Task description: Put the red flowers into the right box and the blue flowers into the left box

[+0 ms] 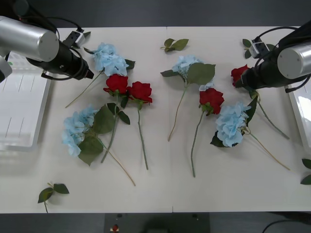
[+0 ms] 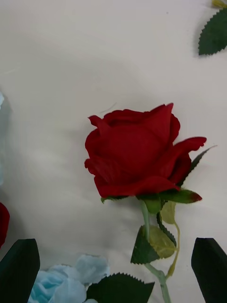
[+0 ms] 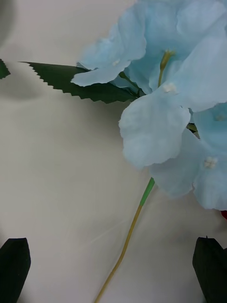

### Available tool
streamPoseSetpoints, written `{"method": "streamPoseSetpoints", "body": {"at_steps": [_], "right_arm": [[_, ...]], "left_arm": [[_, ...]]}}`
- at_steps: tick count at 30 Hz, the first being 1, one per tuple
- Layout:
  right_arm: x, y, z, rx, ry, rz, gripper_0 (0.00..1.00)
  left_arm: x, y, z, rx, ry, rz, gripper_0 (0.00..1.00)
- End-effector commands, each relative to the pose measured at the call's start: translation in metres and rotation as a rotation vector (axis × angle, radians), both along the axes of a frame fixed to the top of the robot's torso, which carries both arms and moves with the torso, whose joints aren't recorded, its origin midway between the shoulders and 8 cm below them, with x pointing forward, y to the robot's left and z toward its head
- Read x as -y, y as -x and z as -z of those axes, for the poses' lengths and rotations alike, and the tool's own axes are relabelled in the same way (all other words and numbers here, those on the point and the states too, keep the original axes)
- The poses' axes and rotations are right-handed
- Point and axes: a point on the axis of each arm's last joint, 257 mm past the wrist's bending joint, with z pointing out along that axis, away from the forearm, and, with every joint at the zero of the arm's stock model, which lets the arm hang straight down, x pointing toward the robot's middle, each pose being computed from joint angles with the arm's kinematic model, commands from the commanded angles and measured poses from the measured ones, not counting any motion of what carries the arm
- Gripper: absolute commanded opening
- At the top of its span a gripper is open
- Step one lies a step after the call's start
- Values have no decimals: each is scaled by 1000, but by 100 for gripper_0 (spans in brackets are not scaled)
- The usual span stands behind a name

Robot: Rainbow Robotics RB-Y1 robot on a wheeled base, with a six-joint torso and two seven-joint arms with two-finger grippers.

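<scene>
- Left box [image 1: 19, 114] sits at the table's left edge, a shallow white tray with a raised rim, and nothing lies in it that I can see.
- Right box [image 1: 302, 116] is at the far right edge, partly cut off by the frame; the part that shows holds no flowers.
- No writing or labels can be read on either tray.
- Left gripper [image 3: 113, 270] hangs over the far-left blue flower [image 1: 110, 59], black fingers spread wide at the two corners of the left wrist view, gripping nothing; the thin stem [image 3: 125, 244] runs between them on the table.
- Right gripper [image 2: 113, 270] hovers over the far-right red rose [image 2: 139, 154], fingers parted and empty, with the bloom lying flat on the white table [image 1: 160, 189].
- In the front view that rose [image 1: 239, 74] peeks out just left of the right arm's black wrist.
- Two more red roses [image 1: 129, 89] lie side by side left of centre, blooms touching.
- Another red rose [image 1: 211, 99] lies right of centre, just beside a blue flower [image 1: 232, 122] nearer the robot.
- A blue flower [image 1: 187, 64] rests far of centre with a big green leaf over it.
- One more blue flower [image 1: 77, 131] lies near-left, beside the left box.
- Loose leaf sprigs [image 1: 176, 44] are scattered about: far centre, near-left, and at the right edge.
</scene>
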Motion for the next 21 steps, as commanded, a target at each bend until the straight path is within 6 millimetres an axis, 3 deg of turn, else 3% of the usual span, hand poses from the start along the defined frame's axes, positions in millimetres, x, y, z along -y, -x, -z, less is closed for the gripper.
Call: {"method": "streamPoseSetpoints", "body": {"at_steps": [1,21], "right_arm": [[-4,-16,-10,51,83,-62,94],[5,-39,28,62,183,-36,92]], "left_arm": [[12,-18,-19,45,-19,21,100],[21,-21,15,10,-43,-9,100]]}}
